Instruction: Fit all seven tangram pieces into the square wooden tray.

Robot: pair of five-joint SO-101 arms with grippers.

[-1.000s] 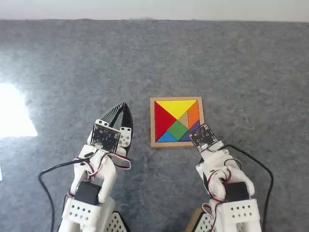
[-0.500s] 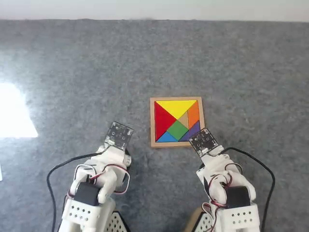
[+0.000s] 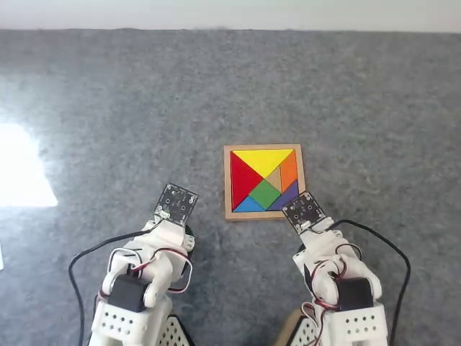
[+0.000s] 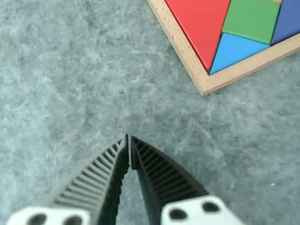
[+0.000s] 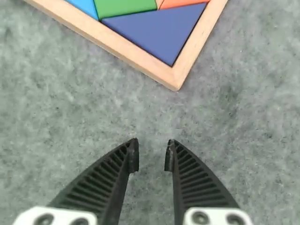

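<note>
Lying near the middle of the grey surface [image 3: 108, 108], the square wooden tray [image 3: 227, 184] held seven tangram pieces [image 3: 253, 173] fitted side by side. A yellow triangle [image 3: 263, 159] ran along the far edge and a red triangle [image 3: 241, 180] along the left side. An orange piece [image 3: 289, 171] lay against the right side. A small tan triangle [image 3: 274, 177] sat in the centre, touching the green square [image 3: 266, 194] just nearer the arms. A light blue triangle [image 3: 249, 205] filled the near left corner, and an indigo triangle [image 3: 287, 196] the near right one.

The left arm [image 3: 144, 267] stood to the left of the tray and apart from it. The left claw [image 4: 128, 139] hung over bare surface near the tray's near left corner, its two ribbed fingers [image 4: 101, 176] drawn together until the tips all but met, with nothing between them.

The right arm [image 3: 335, 270] stood at the tray's near right corner, and from above its wrist board overlapped that corner. The right claw [image 5: 151, 152] pointed at bare surface just short of the wooden rim, its tips parted by a narrow gap and gripping nothing.
</note>
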